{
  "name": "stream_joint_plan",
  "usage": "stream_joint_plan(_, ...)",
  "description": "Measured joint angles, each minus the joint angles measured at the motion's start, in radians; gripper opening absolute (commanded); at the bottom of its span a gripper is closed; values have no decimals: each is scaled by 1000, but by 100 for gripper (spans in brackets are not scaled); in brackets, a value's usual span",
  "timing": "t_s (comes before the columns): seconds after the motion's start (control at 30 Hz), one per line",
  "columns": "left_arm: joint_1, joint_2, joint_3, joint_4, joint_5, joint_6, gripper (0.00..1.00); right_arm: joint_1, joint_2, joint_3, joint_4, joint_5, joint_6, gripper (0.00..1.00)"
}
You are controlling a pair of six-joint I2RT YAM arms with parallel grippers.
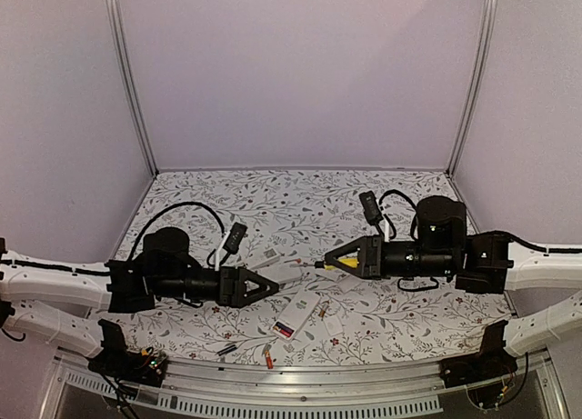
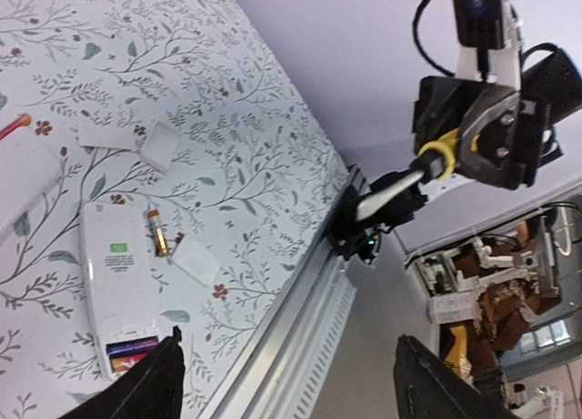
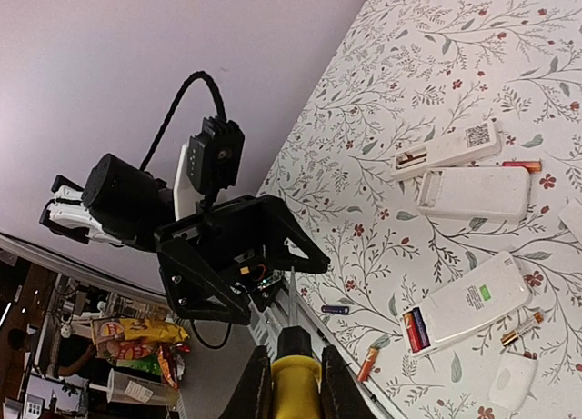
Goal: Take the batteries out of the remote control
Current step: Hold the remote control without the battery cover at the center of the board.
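Gaping wide with nothing held, the left gripper (image 1: 271, 284) hangs over the floral-printed table (image 1: 273, 201). Near the front edge a slim dark battery (image 1: 227, 348) and an orange battery (image 1: 267, 357) lie loose. The flat white plastic remote (image 1: 302, 308) has its end compartment uncovered, with red and blue cells (image 3: 416, 328) seated inside. The right gripper (image 1: 335, 262) clenches a yellow-handled screwdriver (image 3: 296, 383), its tip visible in the wrist view.

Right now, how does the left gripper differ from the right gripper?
The left gripper is open wide and empty; the right gripper is shut on the yellow-handled screwdriver. The left gripper points toward the robot's right, the right gripper toward its left. Both are black, held roughly level above the table, tips facing each other.
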Motion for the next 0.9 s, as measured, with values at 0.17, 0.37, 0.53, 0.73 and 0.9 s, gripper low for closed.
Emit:
stream_joint_plan(0.17, -166, 51, 2, -197, -293, 20, 79, 0, -60, -16, -139, 138, 0, 0)
stream_joint_plan(0.37, -285, 224, 34, -258, -475, 30, 80, 0, -69, -61, -204, 197, 4, 0)
stream_joint_plan(0.53, -317, 373, 108, -263, -528, 60, 82, 0, -105, -101, -212, 216, 19, 0)
stream_joint_plan(0.73, -342, 497, 206, -326, -583, 79, 83, 0, -159, -113, -225, 234, 23, 0)
stream_joint_plan(0.9, -348, 561, 257, -381, -621, 98, 81, 0, -193, -140, -225, 245, 26, 0)
